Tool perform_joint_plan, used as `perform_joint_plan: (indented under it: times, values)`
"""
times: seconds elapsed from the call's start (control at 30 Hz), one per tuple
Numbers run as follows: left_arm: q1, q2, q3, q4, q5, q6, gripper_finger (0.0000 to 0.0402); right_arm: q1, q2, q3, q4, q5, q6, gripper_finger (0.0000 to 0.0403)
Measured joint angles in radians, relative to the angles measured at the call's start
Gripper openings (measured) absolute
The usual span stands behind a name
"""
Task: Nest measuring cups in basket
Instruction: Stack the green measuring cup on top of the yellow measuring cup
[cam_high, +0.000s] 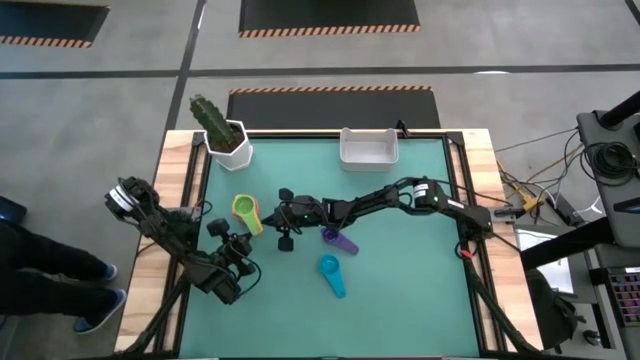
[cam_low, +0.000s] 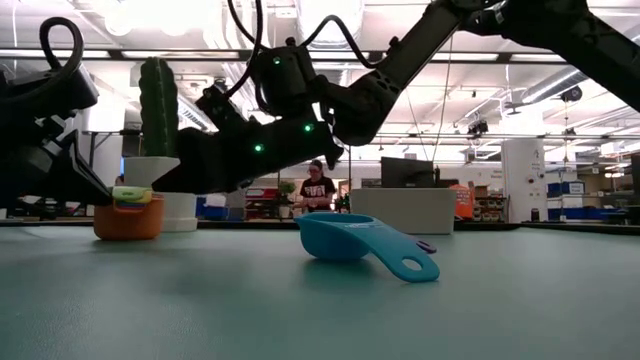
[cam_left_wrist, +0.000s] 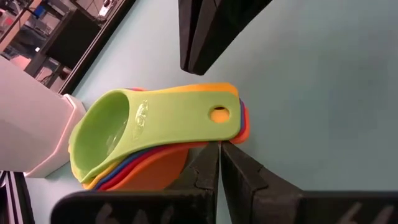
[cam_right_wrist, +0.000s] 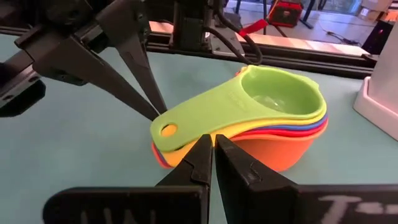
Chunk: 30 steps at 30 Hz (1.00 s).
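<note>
While shut, both tools point at nested cup stack (cam_high: 246, 213), left tool (cam_high: 236, 243), right tool (cam_high: 284, 217)

Your left hand (cam_high: 243, 243) sits low near the table's left edge, fingers pressed together (no gap shows in its wrist view). Your right arm stretches from the right edge across the middle, its hand (cam_high: 268, 214) likewise closed, tips facing the left hand's.
</note>
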Motion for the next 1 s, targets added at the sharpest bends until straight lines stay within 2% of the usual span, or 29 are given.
perform_joint_plan:
  times: [1.0]
  values:
    - [0.000,0.000,0.000,0.005,0.000,0.003,0.0000,0.014,0.037,0.003,0.059,-0.003,0.004,0.0009]
